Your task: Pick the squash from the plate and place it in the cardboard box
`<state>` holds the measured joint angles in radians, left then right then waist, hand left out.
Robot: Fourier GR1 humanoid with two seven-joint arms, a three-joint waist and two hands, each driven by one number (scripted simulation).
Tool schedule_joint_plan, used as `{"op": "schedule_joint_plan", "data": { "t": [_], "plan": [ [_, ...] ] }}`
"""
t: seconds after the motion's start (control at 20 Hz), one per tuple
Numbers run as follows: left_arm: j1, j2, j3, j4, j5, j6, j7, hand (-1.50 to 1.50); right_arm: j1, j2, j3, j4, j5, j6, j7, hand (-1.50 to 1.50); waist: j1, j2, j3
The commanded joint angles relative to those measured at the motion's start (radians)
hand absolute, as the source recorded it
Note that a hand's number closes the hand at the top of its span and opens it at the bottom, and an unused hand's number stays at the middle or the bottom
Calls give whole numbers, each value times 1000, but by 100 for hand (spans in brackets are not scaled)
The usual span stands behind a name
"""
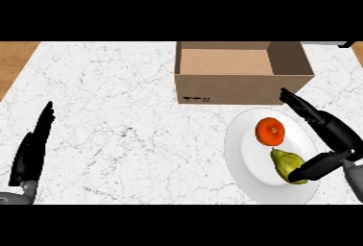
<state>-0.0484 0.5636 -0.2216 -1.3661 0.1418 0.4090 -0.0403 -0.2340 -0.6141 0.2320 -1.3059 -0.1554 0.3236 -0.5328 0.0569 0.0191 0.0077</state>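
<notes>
A white plate [249, 158] lies on the counter at the lower right, in front of the open cardboard box [241, 69]. On it sit a round orange fruit [270, 131] and, nearer to me, a yellow-green pear-shaped squash [285, 163]. My right hand [333, 132] is open at the plate's right side. Its fingers stretch up toward the box's near right corner, and its thumb touches the squash's lower right end. My left hand [32, 149] rests open at the far left, fingers up.
The white marble counter [120, 110] spreads between the hands. Wooden floor shows past its top left edge. The box stands upright with its top open and nothing visible inside.
</notes>
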Motion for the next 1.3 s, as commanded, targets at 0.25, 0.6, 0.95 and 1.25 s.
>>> {"op": "schedule_joint_plan", "data": {
  "t": [0.25, 0.6, 0.95, 1.25],
  "plan": [
    [-100, 35, 11, 64, -27, -27, 76, 0, -144, -107, 20, 304, 156, 196, -495, -150, -12, 4, -1],
    [-122, 56, 26, 84, -19, -75, 73, 0, -322, -195, 173, 389, 451, 25, -502, -150, 6, 2, -5],
    [-93, 65, 47, 74, -24, -88, 81, 0, -467, -159, 340, 476, 674, -10, -437, -150, -8, -9, -7],
    [-72, 37, 74, 90, -43, -90, 63, 0, -545, -28, 395, 600, 783, 1, -404, -150, -31, -15, -7]
  ]
}}
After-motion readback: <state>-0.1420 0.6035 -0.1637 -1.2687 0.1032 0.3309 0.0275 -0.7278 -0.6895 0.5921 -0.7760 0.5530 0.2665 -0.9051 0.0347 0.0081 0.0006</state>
